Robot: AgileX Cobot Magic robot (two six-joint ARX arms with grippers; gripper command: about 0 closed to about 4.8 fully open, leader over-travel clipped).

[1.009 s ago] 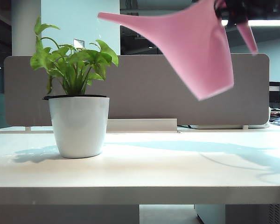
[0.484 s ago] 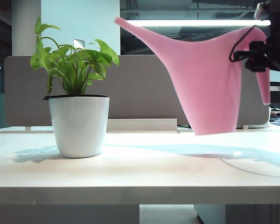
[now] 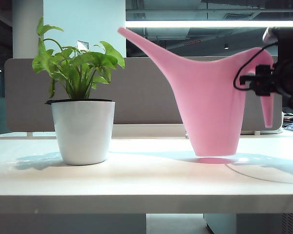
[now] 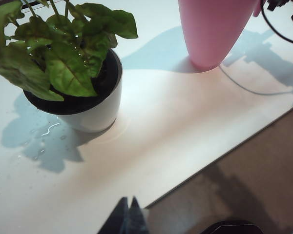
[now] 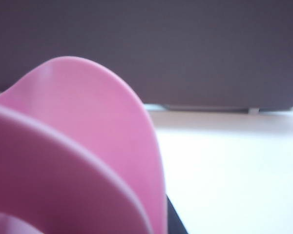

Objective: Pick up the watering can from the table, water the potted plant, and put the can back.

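Can: the tall pink plastic watering can (image 3: 212, 105), airborne and tilted a second ago, now hangs nearly upright just above the white table (image 3: 146, 181), right of middle.
Plant: green potted plant in white pot (image 3: 82, 124), unmoved, toward the left edge.
Right gripper (image 3: 263, 80): grasping the can's handle.
Left gripper (image 4: 128, 220): fingers pressed together at the front edge, holding nothing.

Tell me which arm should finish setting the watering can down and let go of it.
The right. The right gripper is already clamped on the handle of the watering can, now nearly upright just above the table. The left gripper is shut, off the table's front edge near the potted plant.
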